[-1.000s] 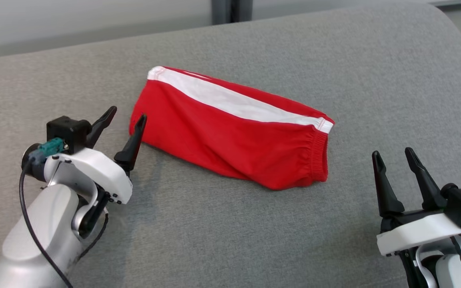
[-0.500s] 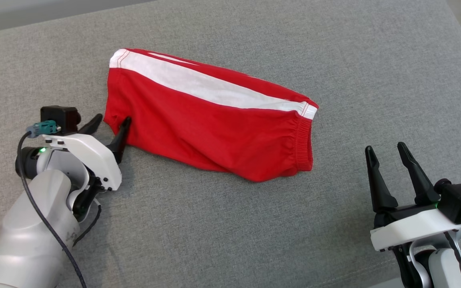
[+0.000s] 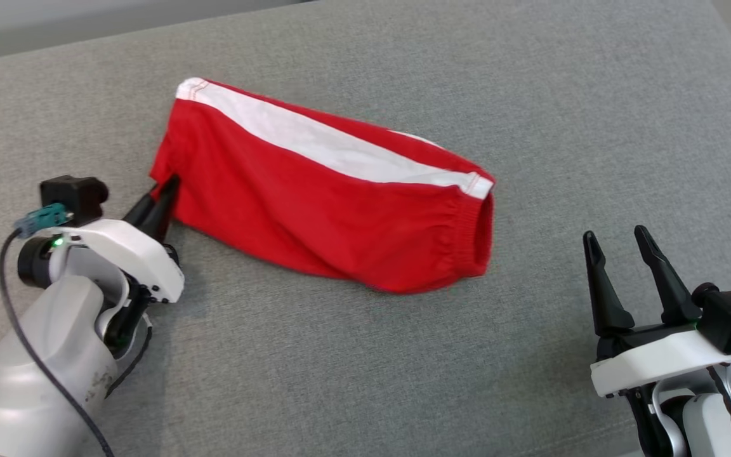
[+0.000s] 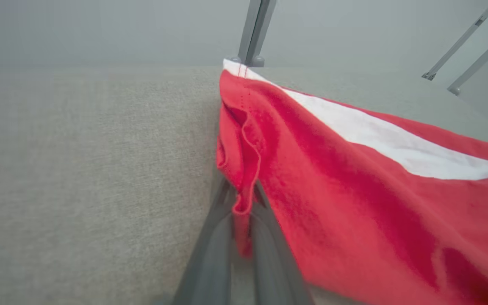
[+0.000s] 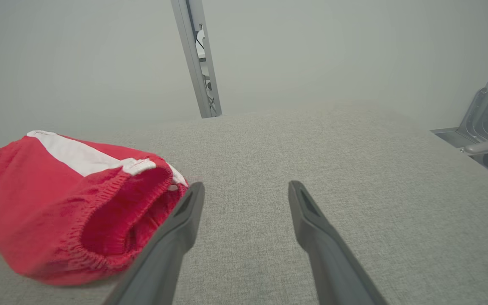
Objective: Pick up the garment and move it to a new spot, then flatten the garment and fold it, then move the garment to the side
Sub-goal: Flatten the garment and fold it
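Our left gripper [image 3: 164,192] is clamped on the red shorts [image 3: 315,209] at the hem — we should lift slowly (right gripper [image 3: 616,240] gaping, idle).

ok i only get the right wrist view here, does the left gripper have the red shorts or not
observer: yes, the left gripper has its jaws shut on the red shorts, at the hem corner of the end opposite the waistband.
operator: fabric really inside the jaws, not just beside them
observer: inside. the left wrist view shows a fold of red hem pinched between them.
operator: one of my jaws looks like it touches the waistband, does it
observer: no. in the head view the right gripper stands apart from it, jaws open, with bare grey fabric surface between.
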Robot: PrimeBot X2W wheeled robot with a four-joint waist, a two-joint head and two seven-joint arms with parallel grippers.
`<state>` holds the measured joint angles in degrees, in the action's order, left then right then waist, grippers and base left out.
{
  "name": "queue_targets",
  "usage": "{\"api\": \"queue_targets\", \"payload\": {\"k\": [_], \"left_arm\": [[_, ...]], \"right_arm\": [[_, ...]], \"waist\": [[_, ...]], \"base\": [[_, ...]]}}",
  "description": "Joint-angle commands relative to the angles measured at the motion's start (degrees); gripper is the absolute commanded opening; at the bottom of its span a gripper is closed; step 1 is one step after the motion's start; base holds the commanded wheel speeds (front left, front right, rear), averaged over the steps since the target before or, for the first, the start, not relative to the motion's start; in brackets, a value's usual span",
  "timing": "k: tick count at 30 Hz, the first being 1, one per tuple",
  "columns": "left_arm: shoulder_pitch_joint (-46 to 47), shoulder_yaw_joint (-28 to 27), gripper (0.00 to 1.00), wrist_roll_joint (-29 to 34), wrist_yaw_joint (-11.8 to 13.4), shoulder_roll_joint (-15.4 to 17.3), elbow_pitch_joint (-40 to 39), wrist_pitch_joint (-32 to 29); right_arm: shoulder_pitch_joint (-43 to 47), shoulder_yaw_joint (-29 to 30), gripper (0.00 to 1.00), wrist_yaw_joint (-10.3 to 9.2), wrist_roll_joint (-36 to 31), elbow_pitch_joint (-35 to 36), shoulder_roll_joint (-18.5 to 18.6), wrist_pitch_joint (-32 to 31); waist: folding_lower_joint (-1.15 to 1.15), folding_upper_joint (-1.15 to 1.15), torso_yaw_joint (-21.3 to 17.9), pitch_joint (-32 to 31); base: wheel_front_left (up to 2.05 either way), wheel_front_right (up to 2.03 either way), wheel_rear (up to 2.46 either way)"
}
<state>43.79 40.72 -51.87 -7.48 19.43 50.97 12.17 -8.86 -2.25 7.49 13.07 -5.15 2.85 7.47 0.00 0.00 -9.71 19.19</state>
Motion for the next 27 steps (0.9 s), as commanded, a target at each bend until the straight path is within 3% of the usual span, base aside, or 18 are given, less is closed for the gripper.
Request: {"api": "queue_targets", "payload": {"k": [1,6,13,20,21,22,27], "left_arm": [[-0.2,-0.4,0.0,-0.2,0.1,0.7,0.2,0.2],[-5.4,-5.0,0.0,-0.7,1.6,-0.1,-2.7,2.9],[-18.0,-13.3,0.0,4.2,7.2,-2.2,-17.3,2.9],[-27.3,-15.5,0.0,5.9,10.6,-4.0,-25.2,3.0],[-28.0,-15.5,0.75,5.8,10.6,-4.0,-25.8,3.0],[-28.4,-15.2,1.0,6.1,10.8,-3.9,-26.3,3.0],[-30.6,-16.2,1.0,9.7,13.5,-2.2,-29.5,2.9]], "right_arm": [[-0.2,0.2,1.0,0.0,-0.4,0.0,0.2,-0.2],[0.6,1.0,1.0,0.0,-1.6,0.1,0.3,-1.1],[0.8,2.0,1.0,0.0,-2.6,-0.1,1.4,-2.4],[0.4,1.8,1.0,-0.01,-2.3,-0.8,2.2,-3.3],[0.3,1.8,1.0,-0.01,-2.2,-0.9,2.2,-3.4],[0.2,1.7,1.0,-0.01,-2.1,-1.0,2.3,-3.5],[-0.2,1.1,1.0,-0.01,-2.3,-2.0,2.9,-3.6]], "waist": [[0.0,0.0,0.4,-0.3],[0.0,0.0,3.3,-2.0],[0.0,0.0,6.7,-4.1],[0.0,0.0,7.9,-5.5],[0.0,0.0,8.0,-5.7],[0.0,0.0,8.1,-5.8],[0.0,0.0,7.9,-7.4]], "base": [[0.0,0.0,0.0],[0.0,0.0,0.0],[0.0,0.0,0.0],[0.0,0.0,0.0],[0.0,0.0,0.0],[0.0,0.0,0.0],[0.0,0.0,0.0]]}}
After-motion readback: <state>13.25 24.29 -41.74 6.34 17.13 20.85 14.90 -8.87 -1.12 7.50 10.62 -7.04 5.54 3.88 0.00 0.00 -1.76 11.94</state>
